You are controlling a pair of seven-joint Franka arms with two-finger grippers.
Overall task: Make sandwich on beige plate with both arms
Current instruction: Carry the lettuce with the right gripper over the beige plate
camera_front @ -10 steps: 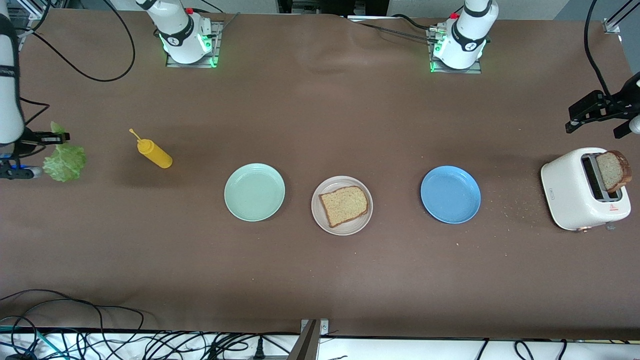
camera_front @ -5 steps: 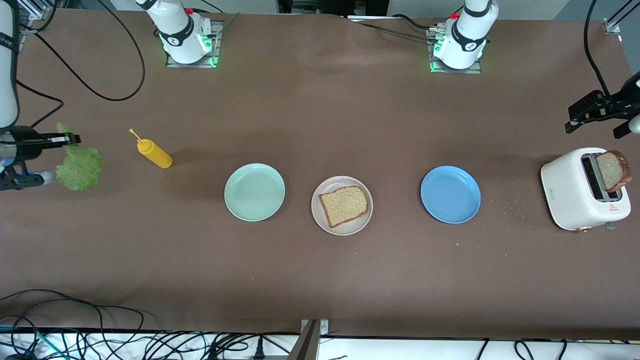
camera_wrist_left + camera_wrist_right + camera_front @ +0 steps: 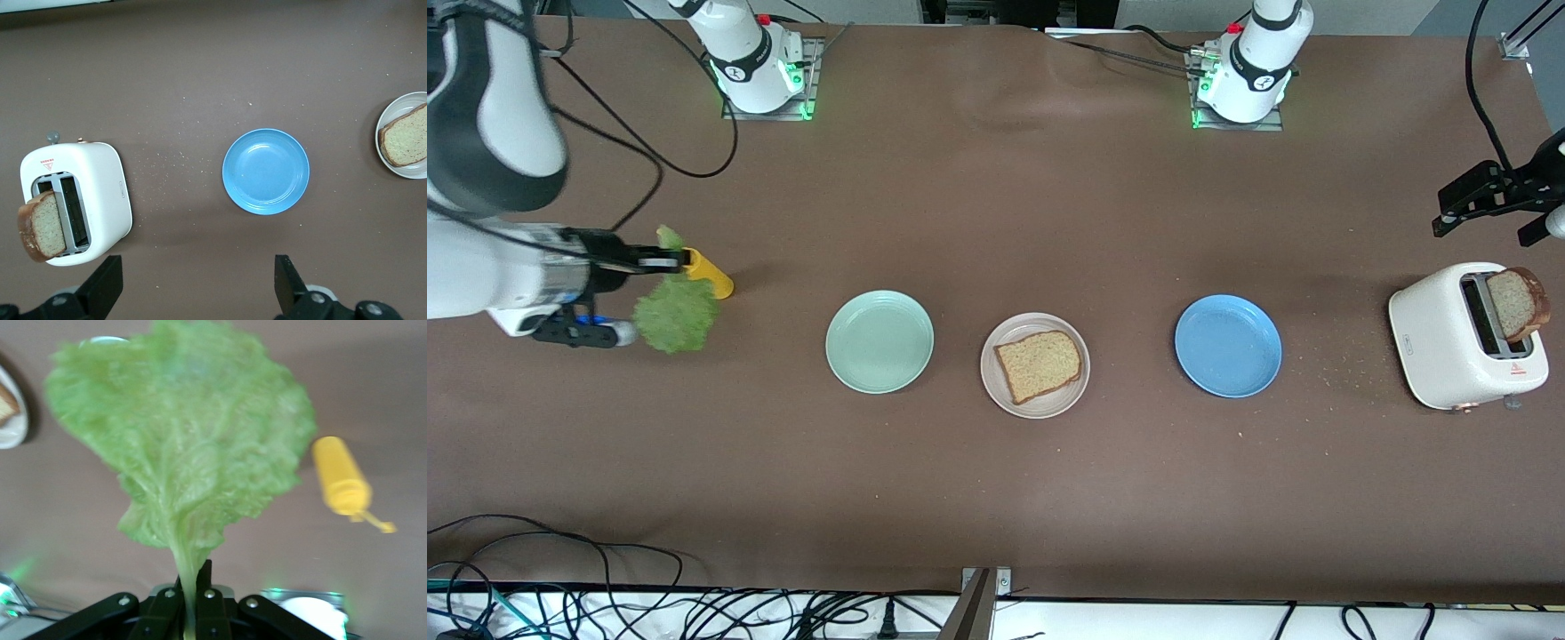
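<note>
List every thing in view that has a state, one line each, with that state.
Right tool: shut on the lettuce, in the air beside the mustard bottle.
Left tool: open, empty, above the toaster.
Toaster: one slice sticking up from a slot.
Beige plate: holds one bread slice, no lettuce yet.
Mint plate: empty.
Blue plate: empty.
Mustard bottle: lying on its side.

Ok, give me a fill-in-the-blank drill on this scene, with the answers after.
1. The right gripper is shut on the ____.
2. One bread slice lies on the ____ plate.
3. The other slice sticks out of the ____.
4. The left gripper, over the table above the toaster, is ____.

Answers: lettuce; beige; toaster; open
</note>
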